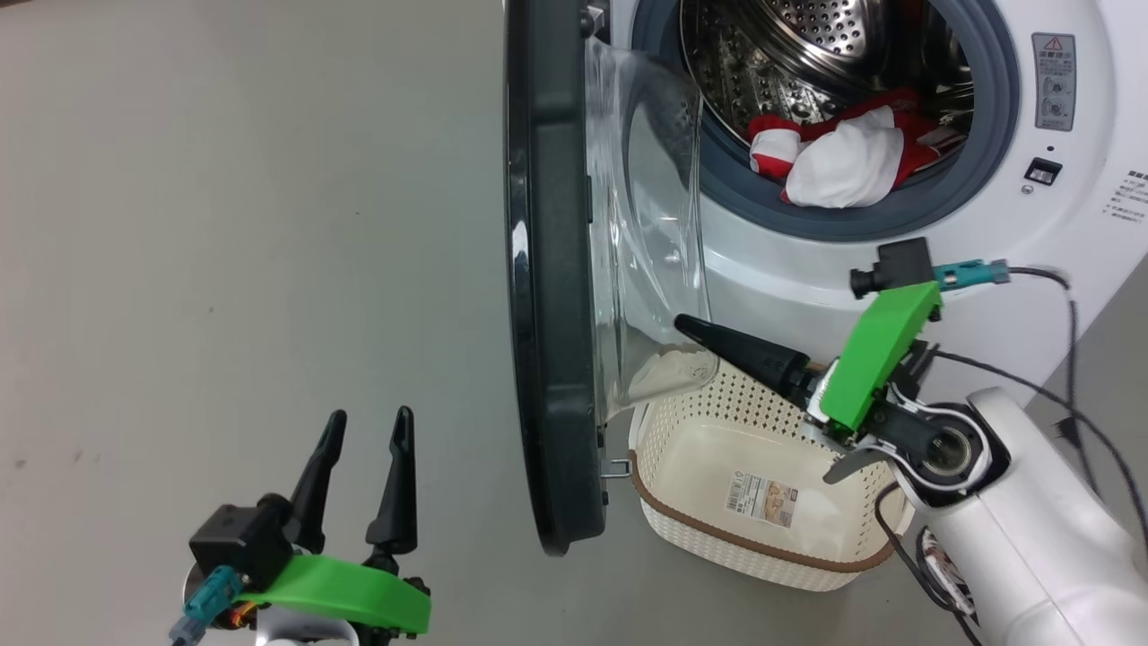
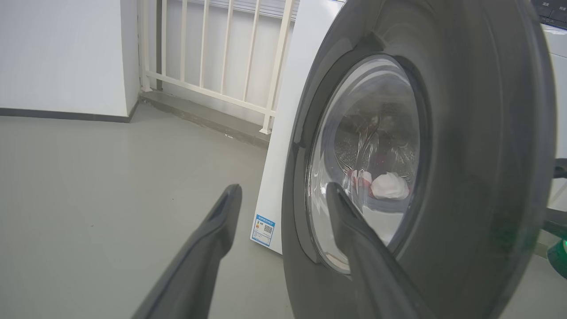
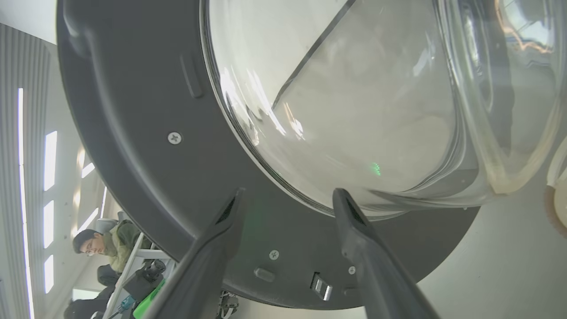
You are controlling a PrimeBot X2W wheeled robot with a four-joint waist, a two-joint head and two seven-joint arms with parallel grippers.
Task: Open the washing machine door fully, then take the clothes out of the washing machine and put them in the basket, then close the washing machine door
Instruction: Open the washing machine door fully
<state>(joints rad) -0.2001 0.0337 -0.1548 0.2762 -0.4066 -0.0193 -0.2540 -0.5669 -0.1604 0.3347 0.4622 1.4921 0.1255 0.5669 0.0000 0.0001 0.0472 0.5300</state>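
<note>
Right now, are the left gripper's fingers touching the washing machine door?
Apart. The head view shows a strip of bare floor between the left gripper and the black rim of the washing machine door. Its fingers stand open, holding nothing.

The left hand [image 1: 369, 413] sits at seven o'clock in the head view. Its two dark fingers [image 1: 316, 475] are spread apart and point to twelve, with nothing between them. The right hand [image 3: 289, 193] sits at four o'clock, one long finger [image 1: 744, 352] pointing to ten. In its wrist view both fingers stand apart, empty. Its pale forearm [image 1: 1031, 547] runs off toward five o'clock.
</note>
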